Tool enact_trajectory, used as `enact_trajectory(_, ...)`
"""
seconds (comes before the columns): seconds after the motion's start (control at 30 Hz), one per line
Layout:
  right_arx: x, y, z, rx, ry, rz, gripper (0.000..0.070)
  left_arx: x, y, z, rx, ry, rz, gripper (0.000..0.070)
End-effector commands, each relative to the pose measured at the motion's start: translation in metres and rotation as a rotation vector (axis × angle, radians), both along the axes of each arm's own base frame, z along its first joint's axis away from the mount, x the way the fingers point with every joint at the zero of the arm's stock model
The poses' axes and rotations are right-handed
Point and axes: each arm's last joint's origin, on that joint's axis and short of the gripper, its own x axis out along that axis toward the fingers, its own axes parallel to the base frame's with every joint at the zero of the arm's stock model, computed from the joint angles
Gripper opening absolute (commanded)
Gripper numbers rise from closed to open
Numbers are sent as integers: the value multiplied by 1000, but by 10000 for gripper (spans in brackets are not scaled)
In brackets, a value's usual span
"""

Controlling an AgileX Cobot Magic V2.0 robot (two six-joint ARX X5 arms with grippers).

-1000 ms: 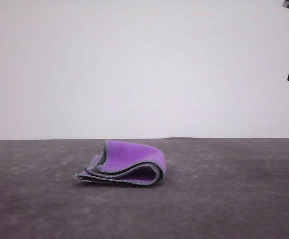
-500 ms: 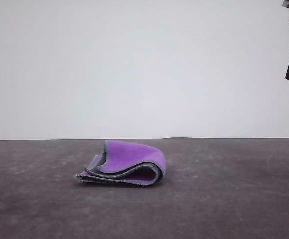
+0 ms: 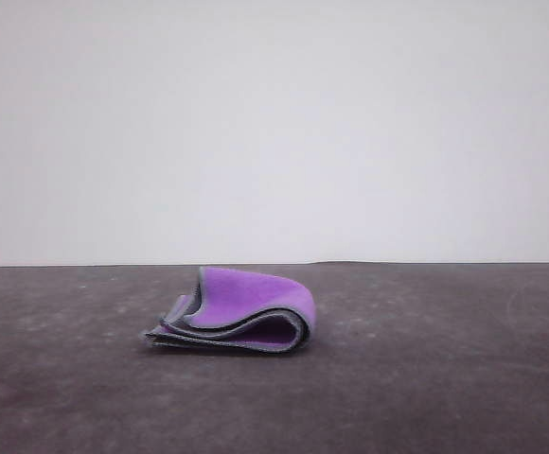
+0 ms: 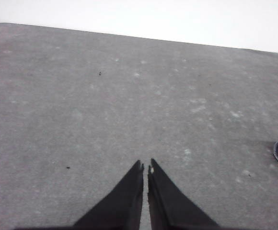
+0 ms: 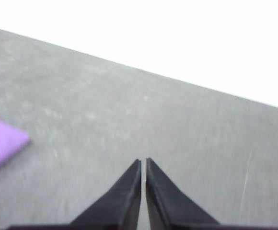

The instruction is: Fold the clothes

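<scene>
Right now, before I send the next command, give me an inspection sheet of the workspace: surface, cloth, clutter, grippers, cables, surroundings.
Surface: dark grey table, mottled with pale specks, flat.
Job's things: one cloth lying folded in loose layers, purple face outward on top, grey stitched edge showing along the layers; the top layer bulges rather than lying flat. A corner of it shows in each wrist view.
Clutter: nothing seen.
Grippers: left gripper shut, empty, over bare table, apart from the cloth. Right gripper shut, empty, also apart from the cloth.
Cables: nothing seen.
Surroundings: plain white wall behind the table.
</scene>
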Motion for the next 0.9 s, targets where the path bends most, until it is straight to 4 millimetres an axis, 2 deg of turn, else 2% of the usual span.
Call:
enact_trajectory(0.0, -3, -1, -10, 22, -9, -10, 11, 1, 0, -7, -4, 25, 2, 0)
enact_trajectory(0.13, -5, -1, -28, 26, -2, -13, 11, 1, 0, -7, -4, 25, 2, 0)
enact_trajectory(0.3, -5, -1, -41, 28, 21, -15, 11, 1, 0, -7, -4, 25, 2, 0)
enact_trajectory(0.87, -5, -2, -50, 24, 58, -68, 11, 1, 0, -7, -4, 25, 2, 0)
